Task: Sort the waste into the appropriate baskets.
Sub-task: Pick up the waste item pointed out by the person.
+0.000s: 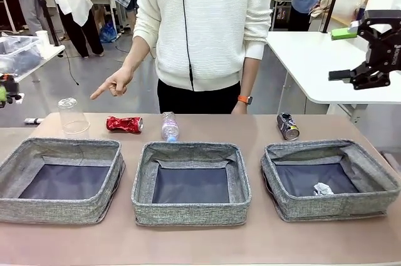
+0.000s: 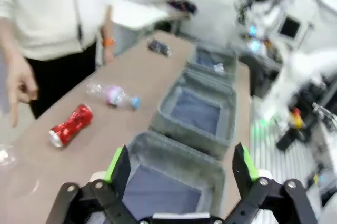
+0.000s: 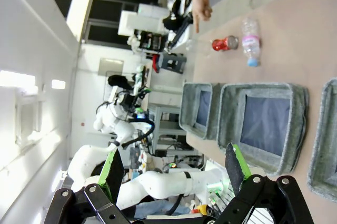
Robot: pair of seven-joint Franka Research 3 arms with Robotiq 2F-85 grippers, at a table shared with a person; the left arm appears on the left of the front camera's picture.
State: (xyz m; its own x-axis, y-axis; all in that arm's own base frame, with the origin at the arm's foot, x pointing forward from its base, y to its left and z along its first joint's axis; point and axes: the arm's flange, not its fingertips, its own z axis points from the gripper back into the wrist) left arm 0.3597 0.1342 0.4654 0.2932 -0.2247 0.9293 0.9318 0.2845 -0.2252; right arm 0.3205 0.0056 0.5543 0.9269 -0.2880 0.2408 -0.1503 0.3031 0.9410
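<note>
Along the far side of the table lie an upturned clear cup [image 1: 73, 116], a crushed red can [image 1: 124, 124], a pink-labelled bottle [image 1: 169, 127] and a dark can [image 1: 287, 126]. Three grey baskets stand in front: left [image 1: 56, 209], middle [image 1: 191, 213], right [image 1: 332, 206]. A white paper ball [image 1: 322, 189] lies in the right one. My right gripper [image 1: 341, 54] hangs open high at the right, holding nothing. At the left edge, my left gripper [image 2: 181, 166] is open above the left basket [image 2: 174, 147], with the red can [image 2: 71, 125] and bottle [image 2: 115, 96] beyond.
A person in a white sweater stands at the far side, one hand [image 1: 113, 83] pointing down toward the cup and red can. A white table [image 1: 313, 59] stands behind at the right. Bare tabletop runs along the front edge.
</note>
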